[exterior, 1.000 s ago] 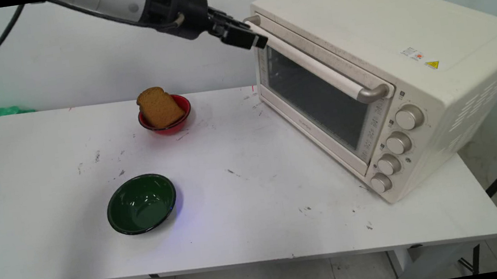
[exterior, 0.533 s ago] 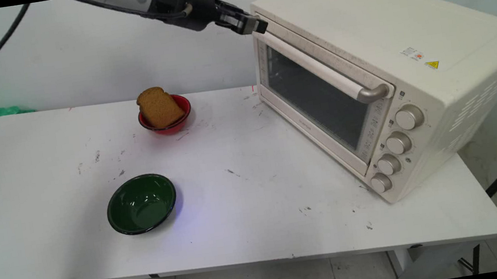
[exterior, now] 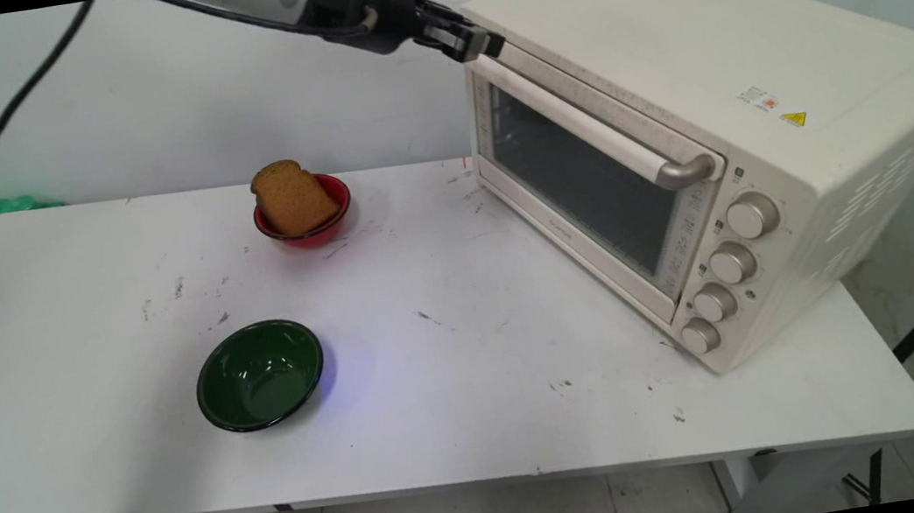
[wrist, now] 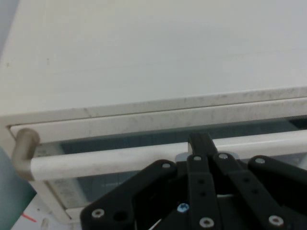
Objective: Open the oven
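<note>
Claw (exterior: 482, 46) sits high at the toaster oven's (exterior: 722, 124) upper left front corner, just above the far end of the door handle (exterior: 582, 130). Hand view: fingers drawn together into one narrow black stem, tips (wrist: 201, 143) resting at or just over the handle bar (wrist: 110, 160), nothing between them. Claw recorded as clenched and empty. Contact with the bar cannot be confirmed, since the linkage hides the tips' undersides.

Oven stands on the worktop (exterior: 441, 400), angled so its glass door faces toward the bowls; door reads as closed, flush with the oven's frame. Likely reason for the claw's height: the handle runs along the door's top edge, so that is the only reachable grip line.

Left of the oven, nearest its door: red bowl (exterior: 333, 220) with a slice of brown bread (exterior: 292, 197) leaning upright inside it, propped by the rim. Farther left of the oven and closer to the camera: green bowl (exterior: 259, 375), empty, upright.

Main view gives the layout and bowls; it also shows the fingers. Hand view gives finger closure and the handle's curved end bracket (wrist: 24, 146), but no bowls
</note>
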Motion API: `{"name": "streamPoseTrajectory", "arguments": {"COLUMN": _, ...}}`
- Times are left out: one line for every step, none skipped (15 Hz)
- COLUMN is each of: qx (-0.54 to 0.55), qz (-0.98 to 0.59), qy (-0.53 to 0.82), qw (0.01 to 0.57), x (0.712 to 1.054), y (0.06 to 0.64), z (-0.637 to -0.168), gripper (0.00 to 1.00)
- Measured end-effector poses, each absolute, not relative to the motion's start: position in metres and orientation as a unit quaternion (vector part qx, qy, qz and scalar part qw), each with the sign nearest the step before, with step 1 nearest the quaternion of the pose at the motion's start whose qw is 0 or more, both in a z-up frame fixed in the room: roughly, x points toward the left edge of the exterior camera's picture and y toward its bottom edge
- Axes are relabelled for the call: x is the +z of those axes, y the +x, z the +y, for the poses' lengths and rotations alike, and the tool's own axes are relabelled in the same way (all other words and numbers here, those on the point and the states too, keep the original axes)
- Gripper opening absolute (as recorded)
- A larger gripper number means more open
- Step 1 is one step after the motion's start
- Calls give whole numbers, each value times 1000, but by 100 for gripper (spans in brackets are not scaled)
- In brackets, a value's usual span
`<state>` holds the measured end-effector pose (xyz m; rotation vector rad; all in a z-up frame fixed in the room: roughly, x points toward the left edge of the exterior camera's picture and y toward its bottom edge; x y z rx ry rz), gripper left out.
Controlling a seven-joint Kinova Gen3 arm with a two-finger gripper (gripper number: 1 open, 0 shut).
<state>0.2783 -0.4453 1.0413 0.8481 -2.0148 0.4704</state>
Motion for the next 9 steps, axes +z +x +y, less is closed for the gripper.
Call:
{"name": "streamPoseTrajectory", "arguments": {"qx": 190, "qz": -811, "qy": 339, "qw": 436, "x": 1038, "y": 274, "z": -448, "gripper": 0}}
{"name": "streamPoseTrajectory", "arguments": {"qx": 192, "qz": -812, "qy": 339, "qw": 435, "x": 1036, "y": 271, "z": -450, "gripper": 0}}
{"name": "streamPoseTrajectory", "arguments": {"qx": 192, "qz": -813, "qy": 337, "qw": 434, "x": 1032, "y": 266, "z": -452, "gripper": 0}}
{"name": "streamPoseTrajectory", "arguments": {"qx": 193, "qz": -814, "qy": 336, "qw": 433, "x": 1029, "y": 262, "z": -454, "gripper": 0}}
{"name": "streamPoseTrajectory", "arguments": {"qx": 193, "qz": -814, "qy": 335, "qw": 433, "x": 1027, "y": 258, "z": -456, "gripper": 0}}
{"name": "streamPoseTrajectory", "arguments": {"qx": 194, "qz": -815, "qy": 334, "qw": 432, "x": 1025, "y": 255, "z": -458, "gripper": 0}}
{"name": "streamPoseTrajectory", "arguments": {"qx": 194, "qz": -816, "qy": 334, "qw": 431, "x": 1022, "y": 252, "z": -460, "gripper": 0}}
{"name": "streamPoseTrajectory", "arguments": {"qx": 194, "qz": -816, "qy": 333, "qw": 430, "x": 1020, "y": 249, "z": -461, "gripper": 0}}
{"name": "streamPoseTrajectory", "arguments": {"qx": 195, "qz": -817, "qy": 333, "qw": 429, "x": 1018, "y": 246, "z": -462, "gripper": 0}}
